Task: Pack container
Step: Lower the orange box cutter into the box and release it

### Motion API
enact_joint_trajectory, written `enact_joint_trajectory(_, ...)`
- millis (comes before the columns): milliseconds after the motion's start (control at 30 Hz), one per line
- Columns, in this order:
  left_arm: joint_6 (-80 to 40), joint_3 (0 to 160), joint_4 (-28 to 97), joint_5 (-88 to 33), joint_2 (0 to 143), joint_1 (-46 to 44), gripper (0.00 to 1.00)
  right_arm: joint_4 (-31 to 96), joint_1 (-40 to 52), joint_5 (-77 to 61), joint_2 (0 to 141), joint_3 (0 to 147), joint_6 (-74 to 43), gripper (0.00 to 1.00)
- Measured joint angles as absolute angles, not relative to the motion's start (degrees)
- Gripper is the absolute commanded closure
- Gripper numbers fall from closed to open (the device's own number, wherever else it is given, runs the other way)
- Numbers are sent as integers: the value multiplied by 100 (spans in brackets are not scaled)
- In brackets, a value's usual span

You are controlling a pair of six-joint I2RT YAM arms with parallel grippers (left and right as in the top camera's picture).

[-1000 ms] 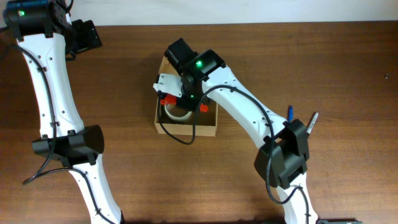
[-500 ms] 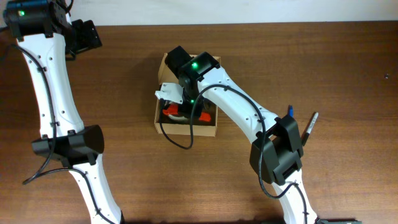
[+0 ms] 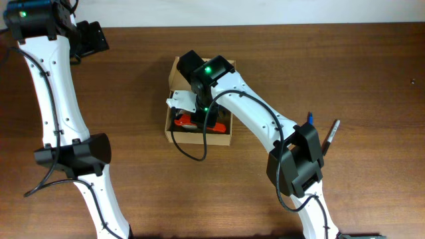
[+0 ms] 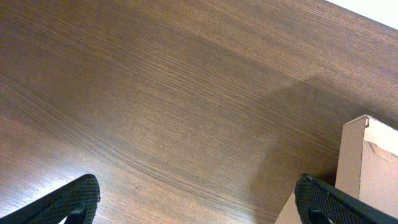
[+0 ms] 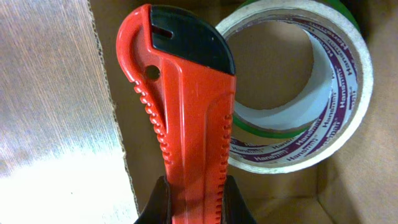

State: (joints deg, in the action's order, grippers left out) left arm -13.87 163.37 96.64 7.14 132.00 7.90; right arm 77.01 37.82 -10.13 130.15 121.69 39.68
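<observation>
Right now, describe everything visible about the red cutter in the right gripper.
The cutter is a red plastic utility knife with a black tip cap, a ridged edge and a small hole; no blade shows. The right gripper is shut on its middle, holding it over the open container, across the tape roll inside; whether they touch is unclear.

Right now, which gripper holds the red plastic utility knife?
The right gripper, clamping the red knife over the brown cardboard box; the left gripper is open, empty.

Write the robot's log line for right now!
right gripper: shut on red utility knife; over: brown cardboard box; inside: white tape roll; left gripper: open
</observation>
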Motion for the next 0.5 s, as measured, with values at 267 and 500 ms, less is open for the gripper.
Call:
enact_joint_trajectory(267, -1387, 16337, 9664, 714, 13200, 790, 0, 7754, 4014, -1028, 13111, 12169, 3972, 96)
enact_joint_trajectory(500, -1387, 16337, 9664, 714, 13200, 790, 0, 7758, 4112, -1068, 13214, 12171, 3964, 96)
